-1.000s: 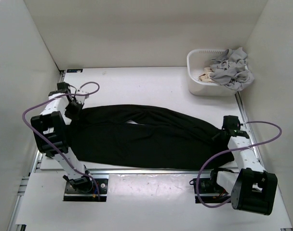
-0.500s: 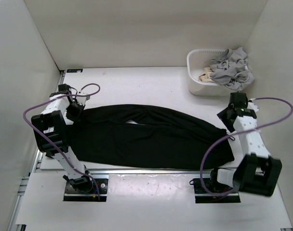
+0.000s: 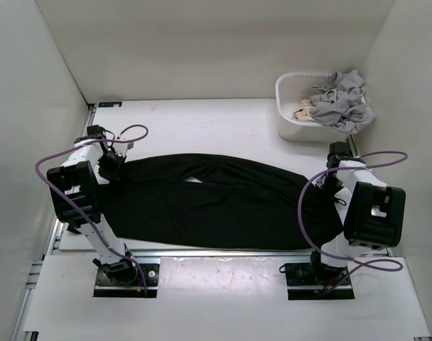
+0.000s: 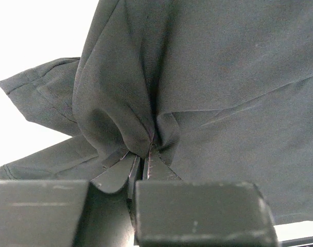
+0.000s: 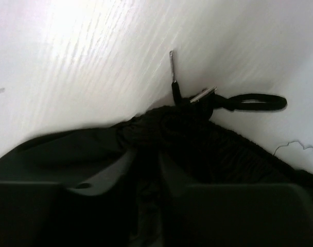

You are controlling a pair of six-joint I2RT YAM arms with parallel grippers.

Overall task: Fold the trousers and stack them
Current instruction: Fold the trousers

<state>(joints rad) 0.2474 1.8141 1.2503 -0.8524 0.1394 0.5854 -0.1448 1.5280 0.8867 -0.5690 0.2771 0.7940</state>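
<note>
**Here, one arm at each end of the trousers (image 3: 216,202)**

From above, the black trousers lie flat and stretched across the surface (image 3: 202,121), with the long side going left to right. The left arm (image 3: 102,160) is at the left end and the right arm (image 3: 337,170) at the right end. In my judgement this is so that one end can be lifted and carried over the other. The white basket (image 3: 290,121) with the light grey garments (image 3: 340,99) stands apart in the far right corner, out of the way.

In the left wrist view, the left jaws are almost closed on a small pinch of cloth. The fabric (image 4: 223,77) gathers into folds just at the fingertips (image 4: 120,172) — a firm hold, it seems.

In the right wrist view, the right jaws stand close together over the edge of the trousers (image 5: 197,139), with dark cloth between them. Beside it a loop with a small metal piece (image 5: 249,101) lies on the surface. It is too dark here — I cannot tell if the jaws really grip.
</note>
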